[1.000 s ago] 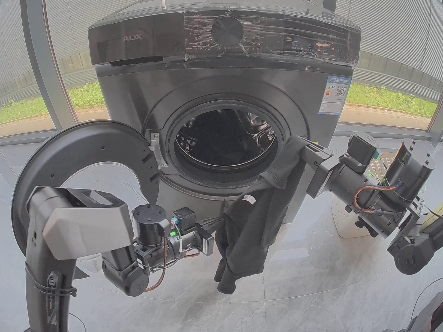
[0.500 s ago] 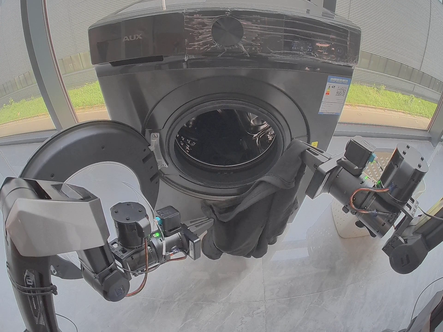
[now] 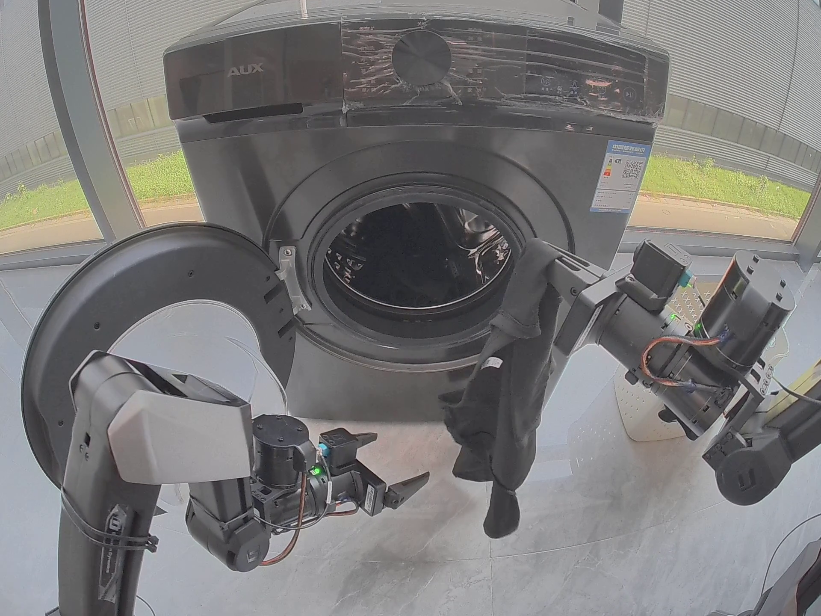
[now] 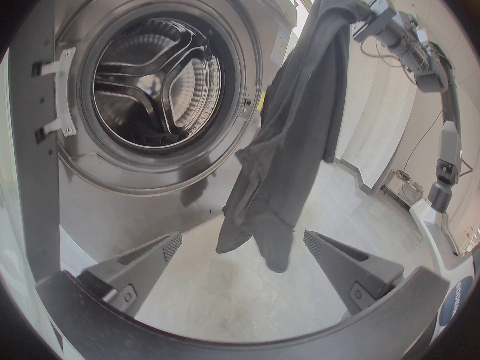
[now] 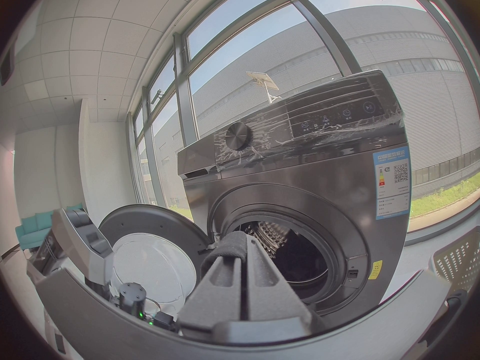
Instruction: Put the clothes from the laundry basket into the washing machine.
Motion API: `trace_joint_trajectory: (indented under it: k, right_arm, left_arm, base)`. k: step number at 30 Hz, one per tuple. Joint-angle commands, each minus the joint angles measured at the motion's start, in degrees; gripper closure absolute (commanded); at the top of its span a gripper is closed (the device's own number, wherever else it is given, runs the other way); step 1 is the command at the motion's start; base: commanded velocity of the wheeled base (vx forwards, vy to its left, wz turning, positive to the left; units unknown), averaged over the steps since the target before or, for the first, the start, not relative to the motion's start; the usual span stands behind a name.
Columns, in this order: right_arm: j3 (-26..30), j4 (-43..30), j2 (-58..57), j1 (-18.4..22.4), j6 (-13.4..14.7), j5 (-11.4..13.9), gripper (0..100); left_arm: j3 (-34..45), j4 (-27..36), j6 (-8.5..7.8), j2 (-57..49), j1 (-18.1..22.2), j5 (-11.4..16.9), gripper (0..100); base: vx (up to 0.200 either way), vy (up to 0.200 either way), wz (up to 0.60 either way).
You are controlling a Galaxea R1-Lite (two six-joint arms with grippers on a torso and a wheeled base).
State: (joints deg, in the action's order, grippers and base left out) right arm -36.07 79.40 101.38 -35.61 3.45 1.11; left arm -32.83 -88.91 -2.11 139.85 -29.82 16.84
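Pinching the top fold of a dark garment (image 3: 513, 378) in the right end effector (image 3: 552, 260), clamped tight on the cloth, just beside the right rim of the round opening (image 3: 419, 258) of the washing machine (image 3: 410, 130). Letting the garment hang straight down from that grip, across the machine's lower right front, dangling above the grey tiled floor (image 3: 599, 541) and not touching it. Showing a small pale label (image 3: 490, 363) on the cloth about halfway down.

Holding the left end effector (image 3: 389, 464) low, near the floor, in front of the machine and below the door (image 3: 154, 301), spreading its two fingers wide and gripping nothing. Pointing it toward the garment's lower end, near the cloth but apart from it. Framing, in the left wrist view, the hanging garment (image 4: 290, 141) between the two spread fingers (image 4: 150, 261), and looking past them into the ribbed steel drum (image 4: 155, 86).

Leaving the door swung wide open to the left of the opening, on its hinge. Draping, in the right wrist view, a dark roll of the garment (image 5: 227, 246) over the tips of the closed fingers (image 5: 270, 286), right in front of the drum's mouth. Standing behind the right arm, just beside the machine's right side, a white perforated laundry basket (image 3: 633, 404).
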Motion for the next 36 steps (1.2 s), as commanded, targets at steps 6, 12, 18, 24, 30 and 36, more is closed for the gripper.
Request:
trace_joint_trajectory:
  k: [6,12,18,24,30,36]
  right_arm:
    - [0.56,0.14,-0.83,-2.36,-0.02,-0.05,100]
    - [0.65,0.06,-0.83,-2.36,-0.02,-0.05,100]
    - [1.53,0.41,-0.65,-2.45,0.07,-0.05,100]
    - [1.53,0.23,-0.65,-2.62,-0.02,-0.05,100]
    - [1.88,0.32,-0.74,-2.89,0.07,-0.05,100]
    - [1.97,0.23,-0.65,-2.89,0.07,-0.05,100]
  left_arm:
    - [-4.00,-0.04,-0.18,6.14,0.11,0.22,0]
    - [-4.26,-0.13,-0.70,5.78,-0.94,3.12,0]
    - [-7.60,-0.13,-0.70,5.87,-1.38,3.12,0]
    - [-12.35,-0.04,-0.70,6.58,-2.53,2.68,0]
    - [-16.30,-0.04,-0.70,8.42,-2.61,2.41,100]
    - [-19.47,-0.04,-0.44,8.33,-3.40,-0.05,100]
  base:
    - [0.000,0.000,0.00]
    - [0.000,0.000,0.00]
    - [0.000,0.000,0.00]
    - [0.000,0.000,0.00]
    - [0.000,0.000,0.00]
    - [0.000,0.000,0.00]
